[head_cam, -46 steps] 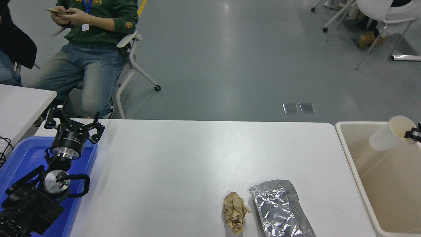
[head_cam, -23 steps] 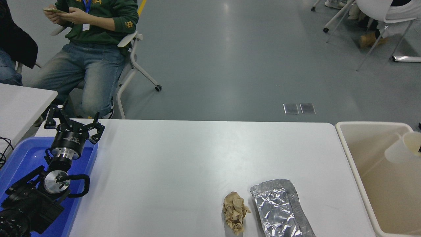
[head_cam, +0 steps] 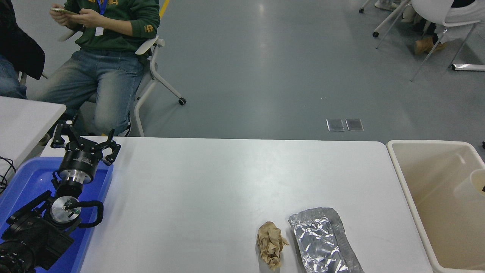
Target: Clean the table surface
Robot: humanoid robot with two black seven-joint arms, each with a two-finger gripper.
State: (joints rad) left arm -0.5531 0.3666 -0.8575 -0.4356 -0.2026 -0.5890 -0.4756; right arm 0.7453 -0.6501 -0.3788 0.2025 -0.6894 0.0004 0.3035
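The large matt white rectangular tabletop (head_cam: pixel 212 182) looks smooth, with a soft sheen. Just right of the black left gripper (head_cam: pixel 84 142), whose wrist has a brushed metal ring, it meets the glossy blue plastic tray (head_cam: pixel 26 182) beneath that arm. Well to the gripper's right lie a crumpled, rough brown paper wad (head_cam: pixel 270 244) and, just beside it, a wrinkled shiny silver foil pouch (head_cam: pixel 322 240). Farther right stands a smooth, matt cream plastic bin (head_cam: pixel 435 197) with a pale cup (head_cam: pixel 471 185) held over it by the right gripper.
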